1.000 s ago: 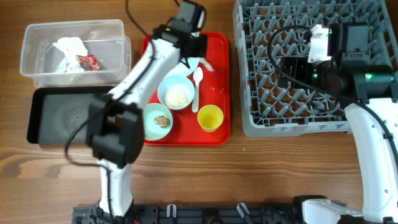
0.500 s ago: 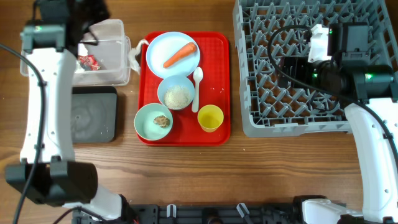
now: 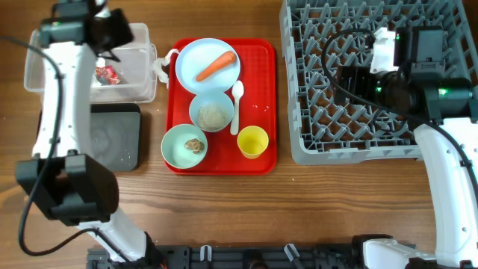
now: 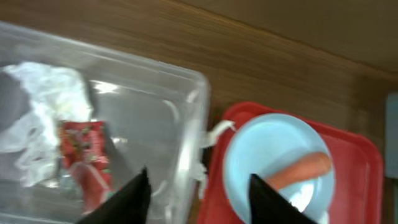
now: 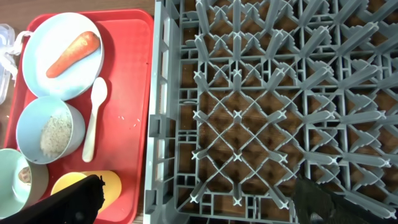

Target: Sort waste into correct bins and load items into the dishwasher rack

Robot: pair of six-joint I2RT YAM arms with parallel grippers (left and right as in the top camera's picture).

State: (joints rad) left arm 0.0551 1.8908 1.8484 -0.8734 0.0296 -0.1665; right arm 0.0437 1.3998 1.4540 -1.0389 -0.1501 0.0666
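Note:
A crumpled white-and-red wrapper (image 4: 68, 134) lies in the clear tub (image 3: 142, 86). My left gripper (image 4: 199, 199) hovers open over the tub's right edge with nothing between its fingers. An orange carrot (image 3: 216, 65) rests on the pale blue plate (image 3: 196, 54). Below it one bowl (image 3: 211, 112) holds rice and another (image 3: 184, 146) holds a brown lump. A white spoon (image 3: 237, 104) and a yellow cup (image 3: 252, 140) lie beside them. My right gripper (image 5: 199, 208) stands wide open above the grey rack (image 3: 373, 127), holding nothing.
The dishes sit on a flat red tray (image 3: 261, 67) at the table's middle. A black tray (image 3: 112, 138) lies just below the clear tub. A white scrap (image 3: 160, 63) hangs between the tub's right wall and the red tray.
My left arm has swung from over the plate on the red tray to the clear tub at the far left, and its jaws have opened. The right arm has not moved.

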